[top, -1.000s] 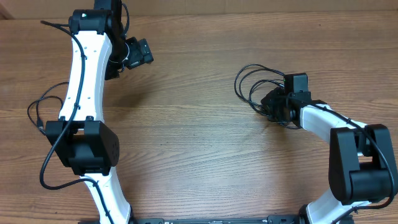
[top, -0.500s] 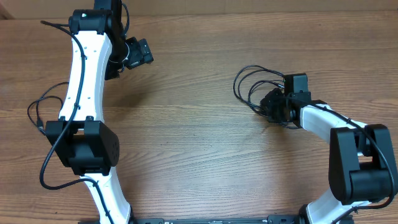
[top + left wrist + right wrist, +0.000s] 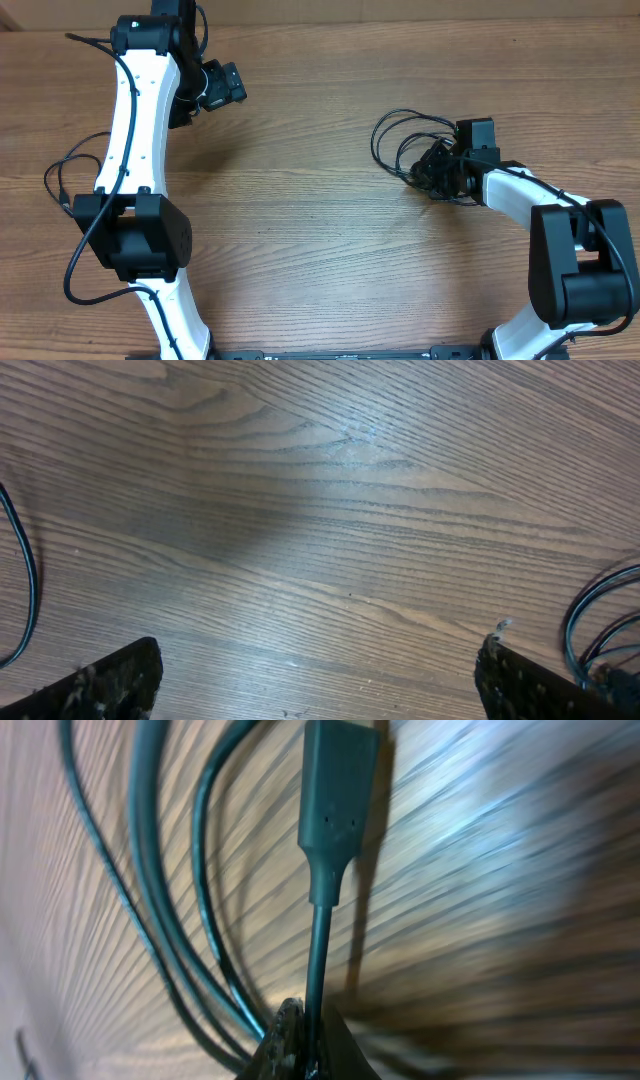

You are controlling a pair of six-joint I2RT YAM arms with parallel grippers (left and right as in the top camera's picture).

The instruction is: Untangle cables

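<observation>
I judge the cables (image 3: 404,148) light and limp, bunched at the desk's (image 3: 320,220) 3 o'clock; my right end effector (image 3: 300,1040) pinches 1 just below its plug (image 3: 338,790), the firmest hold, left end effector (image 3: 320,680) spread.

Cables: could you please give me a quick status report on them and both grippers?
Left gripper open, over the table, holding nothing. Right gripper shut on a cord of the cables, below its plug. No obstruction seen.
</observation>
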